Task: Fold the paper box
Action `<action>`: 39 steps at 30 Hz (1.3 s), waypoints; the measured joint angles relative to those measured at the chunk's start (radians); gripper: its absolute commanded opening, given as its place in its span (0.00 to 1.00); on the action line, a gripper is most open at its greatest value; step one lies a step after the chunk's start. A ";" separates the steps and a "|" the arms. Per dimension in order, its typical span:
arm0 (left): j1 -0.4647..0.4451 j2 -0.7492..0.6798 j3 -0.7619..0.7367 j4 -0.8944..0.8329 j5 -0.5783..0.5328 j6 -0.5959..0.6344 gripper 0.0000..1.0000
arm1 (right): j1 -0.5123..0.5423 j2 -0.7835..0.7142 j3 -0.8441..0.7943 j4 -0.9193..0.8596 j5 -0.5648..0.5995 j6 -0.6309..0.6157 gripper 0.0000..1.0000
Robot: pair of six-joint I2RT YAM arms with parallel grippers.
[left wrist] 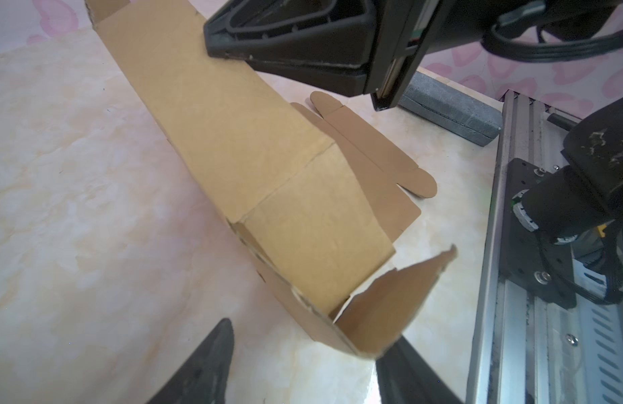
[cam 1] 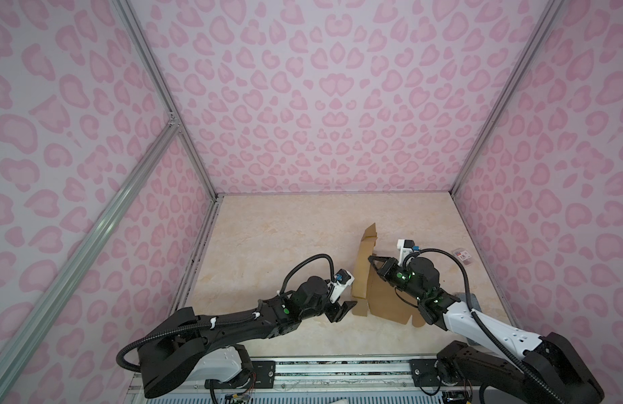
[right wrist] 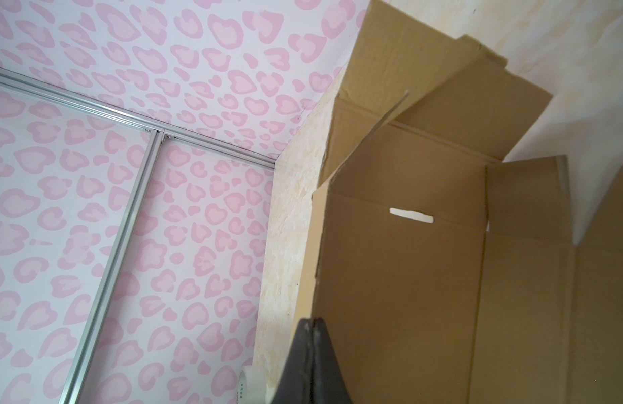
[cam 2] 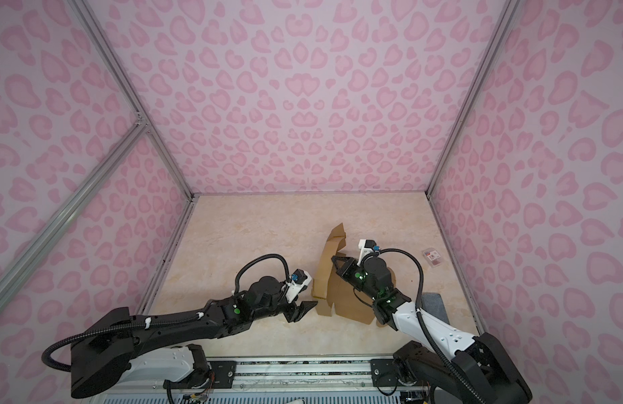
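Paper box [cam 1: 362, 280] sits right of centre on the counter [cam 1: 268, 245], half-formed. One long side wall [left wrist: 233, 140] is raised, the base panel [cam 2: 348, 304] lies flat under the right arm, and the near end flap is partly raised.

Right gripper [cam 1: 371, 259]: jaws fully closed, pinching the top edge of the raised side wall.
Left gripper [left wrist: 303, 370]: jaws roughly half open, straddling the near end flap [left wrist: 390, 307], not clamped on it.

Risks as I see them:
- Wall looks held, not locked. If the right tip lets go, the crease likely springs it back down.
- Nothing grips the base. A push from the left probably slides the whole sheet on the smooth counter instead of folding it.
- End flap's edge is ragged. Closing on it at an angle could tear or crush it, or fold it outside the wall rather than inside.
- Both grippers are near each other at that wall, so a collision is possible.

Containers: the box is the only one, open and empty. Clear packet [cam 1: 462, 257] lies well apart by the right wall, not in the box.
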 measured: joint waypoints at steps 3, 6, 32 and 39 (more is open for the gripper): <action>-0.001 0.018 0.013 0.004 0.010 0.000 0.66 | 0.000 -0.004 0.000 0.000 0.000 0.000 0.00; -0.005 0.029 0.023 0.013 0.023 0.000 0.65 | 0.000 -0.004 0.000 0.000 0.001 0.000 0.00; -0.068 0.086 0.058 0.050 0.077 -0.128 0.54 | 0.061 -0.103 -0.065 -0.004 0.146 0.015 0.00; -0.074 0.091 0.064 0.056 0.056 -0.158 0.52 | 0.073 -0.137 -0.068 -0.025 0.192 0.017 0.00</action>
